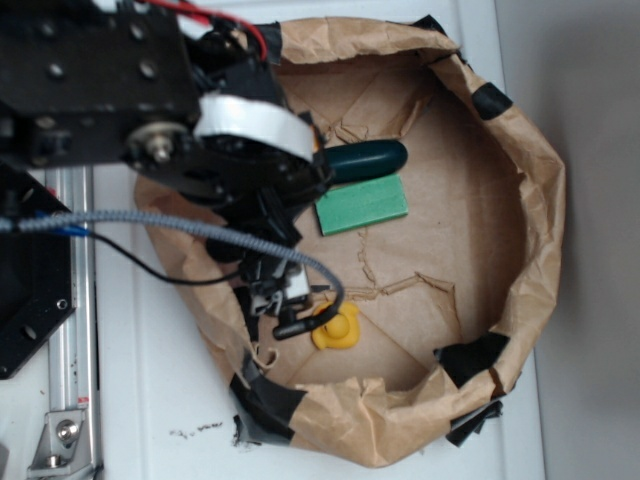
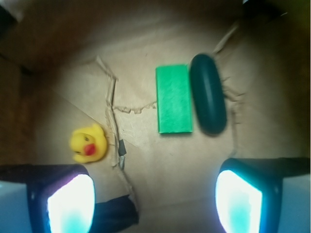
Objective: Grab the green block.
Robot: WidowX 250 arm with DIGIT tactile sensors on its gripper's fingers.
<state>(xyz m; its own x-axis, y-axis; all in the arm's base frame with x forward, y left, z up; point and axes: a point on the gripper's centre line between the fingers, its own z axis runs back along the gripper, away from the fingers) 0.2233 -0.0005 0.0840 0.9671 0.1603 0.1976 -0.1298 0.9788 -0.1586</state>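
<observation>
The green block [image 1: 362, 204] lies flat on the brown paper floor of a paper-lined basin, a light green slab right beside a dark green pill-shaped object [image 1: 365, 158]. In the wrist view the green block [image 2: 174, 98] sits ahead of my gripper [image 2: 155, 194], slightly right of centre, with the pill [image 2: 208, 93] along its right side. My gripper [image 1: 285, 295] hangs above the basin's left part, near the yellow duck [image 1: 337, 327]. Its fingers [image 2: 73, 201] stand wide apart, open, with only bare paper between them.
The crumpled paper wall [image 1: 530, 200] rings the basin, patched with black tape [image 1: 470, 357]. The duck [image 2: 89, 143] sits ahead of my left finger, next to a torn paper seam [image 2: 112, 111]. A metal rail [image 1: 70, 300] runs along the left outside the basin.
</observation>
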